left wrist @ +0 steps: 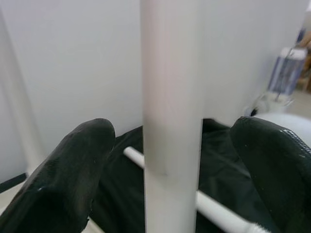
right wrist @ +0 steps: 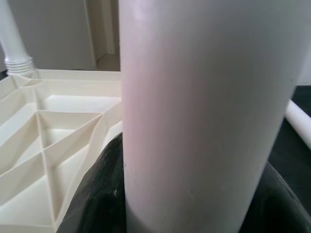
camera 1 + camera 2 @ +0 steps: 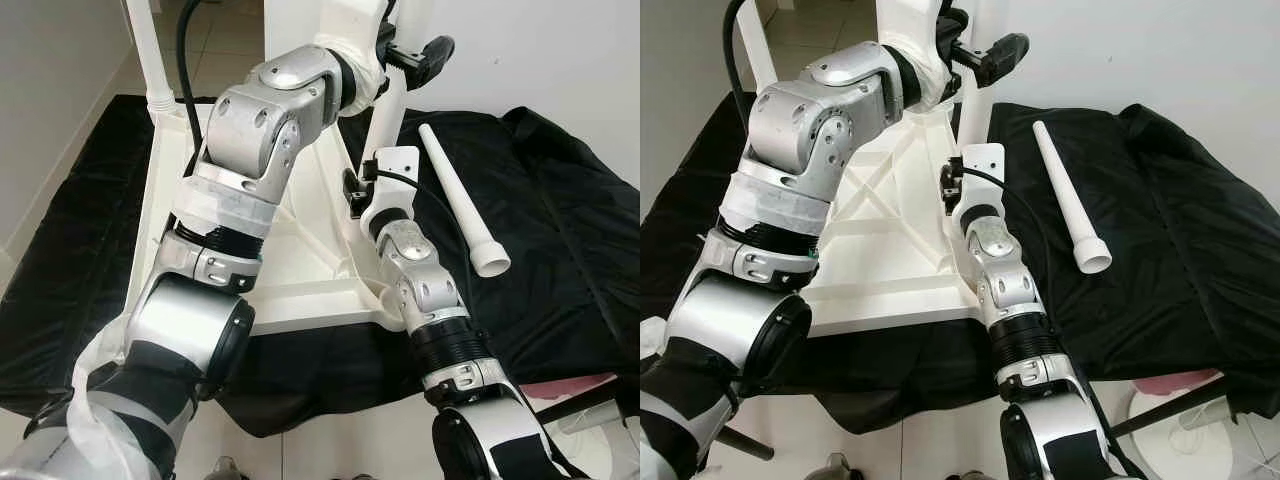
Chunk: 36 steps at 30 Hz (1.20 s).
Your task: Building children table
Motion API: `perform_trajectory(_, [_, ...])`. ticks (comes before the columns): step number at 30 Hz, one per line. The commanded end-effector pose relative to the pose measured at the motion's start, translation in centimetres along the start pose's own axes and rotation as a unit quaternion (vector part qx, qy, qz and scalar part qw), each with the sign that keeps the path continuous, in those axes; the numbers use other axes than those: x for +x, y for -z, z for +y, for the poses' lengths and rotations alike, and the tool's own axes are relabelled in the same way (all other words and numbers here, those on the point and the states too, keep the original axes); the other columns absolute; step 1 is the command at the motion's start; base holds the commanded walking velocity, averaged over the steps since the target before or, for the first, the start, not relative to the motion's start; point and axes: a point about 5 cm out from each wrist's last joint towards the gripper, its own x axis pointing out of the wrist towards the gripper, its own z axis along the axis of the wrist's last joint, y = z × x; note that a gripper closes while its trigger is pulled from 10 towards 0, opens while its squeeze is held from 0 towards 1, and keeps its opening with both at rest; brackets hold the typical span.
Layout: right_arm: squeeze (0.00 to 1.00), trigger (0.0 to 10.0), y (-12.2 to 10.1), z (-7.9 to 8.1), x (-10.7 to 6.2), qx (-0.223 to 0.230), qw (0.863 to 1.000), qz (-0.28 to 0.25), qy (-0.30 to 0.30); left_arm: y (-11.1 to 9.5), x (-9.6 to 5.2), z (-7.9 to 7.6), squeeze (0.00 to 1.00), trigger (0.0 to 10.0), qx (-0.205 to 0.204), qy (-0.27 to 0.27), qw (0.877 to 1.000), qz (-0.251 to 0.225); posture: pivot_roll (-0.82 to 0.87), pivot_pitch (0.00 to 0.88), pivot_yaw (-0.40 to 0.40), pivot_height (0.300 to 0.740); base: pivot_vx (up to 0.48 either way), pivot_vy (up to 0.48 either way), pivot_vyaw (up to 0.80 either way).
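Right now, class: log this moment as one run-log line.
stage: fitting leg | upright leg: between both tools | left tool: open, high | right tool: low, fingers around it | tabletop: upside down | spare leg: on black cloth

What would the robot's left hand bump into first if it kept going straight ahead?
Probably the upright white table leg, standing right between the left hand's two open fingers. Behind it is a white wall.

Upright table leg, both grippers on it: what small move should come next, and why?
Probably close the left gripper on the leg: its fingers stand apart from it, while the right gripper hugs the base at the upturned tabletop.
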Motion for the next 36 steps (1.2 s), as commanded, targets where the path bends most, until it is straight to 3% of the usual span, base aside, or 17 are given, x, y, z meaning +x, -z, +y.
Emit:
perform_trajectory(1, [0.00, 10.0, -0.2, -0.7, 0.0, -0.003, 1.000, -0.007, 0.016, -0.3, -0.2, -0.5, 0.00, 10.0, -0.023, 0.009, 1.000, -0.012, 0.06, 0.065, -0.088, 0.740, 0.000, 0.000, 0.00])
perform_trajectory(7, [0.00, 10.0, -0.4, -1.3, -0.1, -0.004, 1.000, -0.013, 0.024, -0.4, -0.7, -0.8, 0.00, 10.0, -0.068, 0.031, 0.996, -0.047, 0.05, 0.069, -0.091, 0.740, 0.000, 0.000, 0.00])
perform_trajectory(14, [0.00, 10.0, -0.6, -1.7, -0.2, -0.004, 0.999, -0.016, 0.028, -0.1, -0.9, -0.9, 0.00, 10.0, -0.069, 0.028, 0.996, -0.054, 0.03, 0.067, -0.092, 0.740, 0.000, 0.000, 0.00])
perform_trajectory(22, [0.00, 10.0, -0.9, -0.7, -0.6, 0.022, 0.999, -0.028, -0.002, 1.5, -1.7, 0.5, 0.00, 10.0, -0.068, -0.013, 0.997, -0.041, 0.02, 0.072, -0.099, 0.740, 0.000, 0.000, 0.00])
perform_trajectory(36, [0.00, 10.0, -1.4, -1.0, -0.4, 0.028, 0.999, -0.037, -0.006, 2.0, -3.0, 2.6, 0.00, 10.0, -0.065, -0.072, 0.994, -0.043, 0.04, 0.104, -0.125, 0.740, 0.000, 0.000, 0.00])
